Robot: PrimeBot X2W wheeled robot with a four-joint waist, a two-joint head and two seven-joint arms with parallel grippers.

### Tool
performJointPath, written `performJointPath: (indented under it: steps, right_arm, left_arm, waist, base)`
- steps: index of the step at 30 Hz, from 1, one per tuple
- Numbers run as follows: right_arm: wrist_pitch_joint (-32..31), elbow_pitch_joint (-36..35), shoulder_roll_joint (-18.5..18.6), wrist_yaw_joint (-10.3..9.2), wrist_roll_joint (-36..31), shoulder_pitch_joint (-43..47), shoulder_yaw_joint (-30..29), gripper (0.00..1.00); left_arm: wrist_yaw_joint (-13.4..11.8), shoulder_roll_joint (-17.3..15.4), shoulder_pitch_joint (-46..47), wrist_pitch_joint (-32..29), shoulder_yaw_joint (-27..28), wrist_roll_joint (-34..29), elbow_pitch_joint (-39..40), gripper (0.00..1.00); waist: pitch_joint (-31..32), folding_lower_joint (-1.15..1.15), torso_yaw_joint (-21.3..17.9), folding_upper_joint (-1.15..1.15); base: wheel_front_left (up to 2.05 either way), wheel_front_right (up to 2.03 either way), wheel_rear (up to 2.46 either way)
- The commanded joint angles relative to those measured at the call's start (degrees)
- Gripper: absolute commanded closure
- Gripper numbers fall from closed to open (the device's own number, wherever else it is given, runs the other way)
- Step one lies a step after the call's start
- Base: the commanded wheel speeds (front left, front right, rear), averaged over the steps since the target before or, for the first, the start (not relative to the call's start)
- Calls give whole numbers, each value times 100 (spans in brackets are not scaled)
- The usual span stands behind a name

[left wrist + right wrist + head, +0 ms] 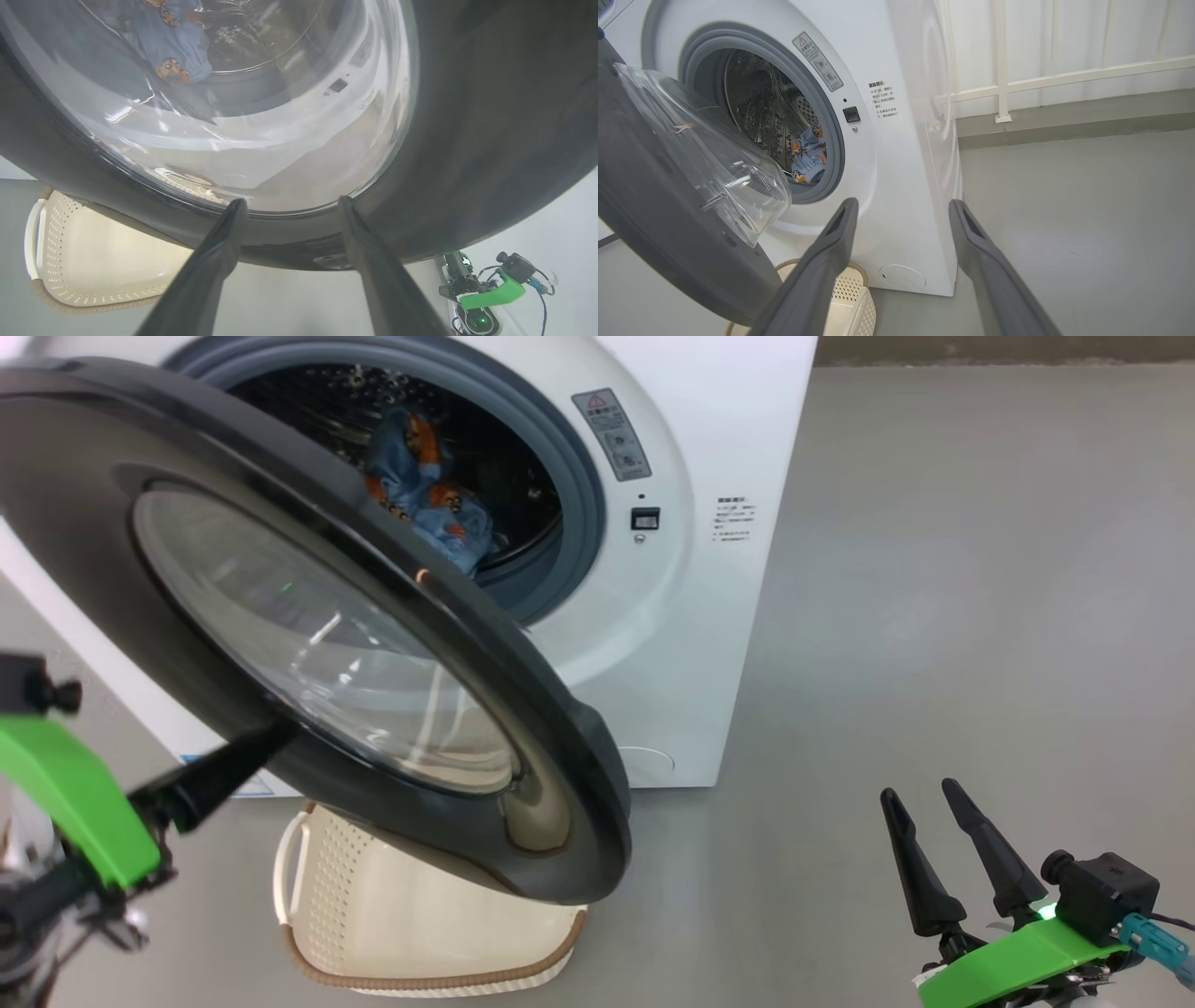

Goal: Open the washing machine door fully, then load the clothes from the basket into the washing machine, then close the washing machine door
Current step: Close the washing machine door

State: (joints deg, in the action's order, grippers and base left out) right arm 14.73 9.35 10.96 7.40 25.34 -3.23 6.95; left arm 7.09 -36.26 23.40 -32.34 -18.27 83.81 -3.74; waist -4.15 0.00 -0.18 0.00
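Clothes (425, 490) lie inside the washing machine (691, 616), beyond the swung-out door (551, 728) right at the spread fingertips of our left gripper (292, 200). Basket (373, 905) sits low beside that gripper, under the door. Our right gripper (918, 791) hangs spread too, well clear of the machine.

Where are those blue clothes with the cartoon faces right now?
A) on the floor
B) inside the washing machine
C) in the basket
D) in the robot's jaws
B: the clothes lie in the washing machine, seen through its opening past the open door.
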Motion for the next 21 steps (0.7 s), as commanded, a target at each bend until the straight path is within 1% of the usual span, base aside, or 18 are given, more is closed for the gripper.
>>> performJointPath:
  steps: [1, 8, 9, 13, 18, 21]
  right_arm:
    - [27, -131, 88, 9, -16, 61, 100, 0]
    - [27, -148, 111, 9, -11, 86, 66, 0]
    - [27, -148, 111, 9, -11, 86, 66, 0]
    - [27, -146, 146, 9, 2, 92, 38, 0]
    - [27, -140, 160, 9, 12, 136, 3, 0]
    - [27, -135, 163, 9, 13, 142, 3, 0]
  left_arm:
    - [40, -314, 34, 168, 259, -63, 123, 0]
    - [40, -368, -634, 940, 121, -161, 138, 0]
    - [40, -368, -634, 940, 121, -161, 138, 0]
    - [40, -341, -945, 1398, 14, -159, 154, 0]
    - [40, -300, -1278, 2020, -166, -240, 72, 0]
    - [40, -294, -1424, 2482, -314, -436, -105, 0]
  waist:
    - [23, 0, 51, 0]
    - [24, 0, 118, 0]
    - [24, 0, 118, 0]
    - [8, 0, 125, 0]
    - [-5, 0, 123, 0]
    - [-32, 0, 98, 0]
  base:
    - [0, 0, 0]
    - [0, 0, 0]
    - [0, 0, 0]
    - [0, 0, 0]
    - [0, 0, 0]
    - [0, 0, 0]
